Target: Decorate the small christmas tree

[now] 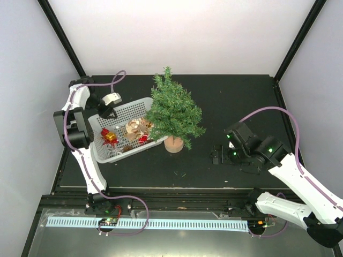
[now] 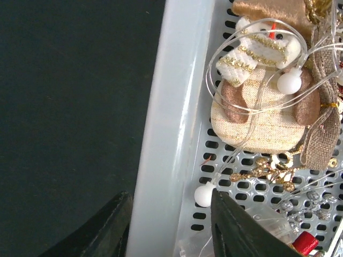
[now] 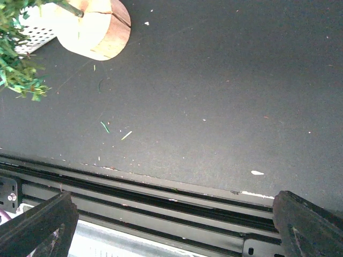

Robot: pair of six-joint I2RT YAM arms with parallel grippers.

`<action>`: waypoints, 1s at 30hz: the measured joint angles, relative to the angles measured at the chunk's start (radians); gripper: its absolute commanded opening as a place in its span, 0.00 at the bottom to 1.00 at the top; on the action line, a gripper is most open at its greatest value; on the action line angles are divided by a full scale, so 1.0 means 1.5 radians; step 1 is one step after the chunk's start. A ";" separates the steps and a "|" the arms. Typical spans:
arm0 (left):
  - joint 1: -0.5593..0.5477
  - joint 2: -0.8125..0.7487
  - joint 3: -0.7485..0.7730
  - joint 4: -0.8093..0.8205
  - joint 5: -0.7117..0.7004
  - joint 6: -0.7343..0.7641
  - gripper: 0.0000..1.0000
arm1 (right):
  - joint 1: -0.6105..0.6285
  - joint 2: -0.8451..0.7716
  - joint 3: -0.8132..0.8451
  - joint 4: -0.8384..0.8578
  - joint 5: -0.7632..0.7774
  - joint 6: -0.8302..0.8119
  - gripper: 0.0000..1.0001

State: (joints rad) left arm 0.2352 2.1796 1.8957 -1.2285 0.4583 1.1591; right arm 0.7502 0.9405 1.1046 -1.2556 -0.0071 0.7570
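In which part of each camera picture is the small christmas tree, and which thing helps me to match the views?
Top external: the small christmas tree stands near the centre, at the right end of the white basket.
Left wrist: not in it; only the basket's rim and ornaments.
Right wrist: top-left corner, its wooden base and some green branches.
Shared landmark: the white basket, in all three views.

The right wrist view cuts off the small christmas tree (image 3: 15, 56), bar its wooden base (image 3: 94, 27) and some twigs. From above, branches hide the right end of the basket (image 1: 134, 107). Whether the jaws of the left gripper (image 2: 170, 195) pinch its rim is unclear.
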 measured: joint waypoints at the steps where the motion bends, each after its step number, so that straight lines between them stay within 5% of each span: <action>1: 0.000 -0.006 -0.016 0.004 0.000 -0.004 0.37 | 0.000 0.001 0.000 0.000 0.000 -0.001 1.00; 9: 0.018 -0.082 -0.109 0.026 0.002 -0.036 0.33 | 0.000 0.006 0.000 0.006 -0.002 -0.017 1.00; 17: 0.089 -0.162 -0.165 0.040 0.020 -0.062 0.16 | 0.000 0.006 0.000 0.019 -0.002 -0.030 1.00; 19: 0.103 -0.171 -0.185 0.042 0.027 -0.066 0.21 | 0.000 0.008 0.000 0.024 -0.001 -0.033 1.00; 22: 0.112 -0.182 -0.209 0.054 0.040 -0.065 0.47 | 0.000 0.015 0.000 0.031 -0.002 -0.039 1.00; 24: 0.112 -0.186 -0.228 0.053 0.045 -0.064 0.56 | 0.000 0.022 0.000 0.036 -0.002 -0.044 1.00; 28: 0.112 -0.187 -0.239 0.051 0.055 -0.065 0.56 | 0.000 0.036 0.000 0.039 -0.002 -0.051 1.00; 30: 0.111 -0.187 -0.237 0.050 0.057 -0.065 0.44 | 0.000 0.040 0.000 0.040 -0.002 -0.053 1.00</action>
State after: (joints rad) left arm 0.4015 1.8992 1.5398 -1.1530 0.5442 1.0615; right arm 0.7502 1.0008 1.1046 -1.1957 -0.0101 0.6781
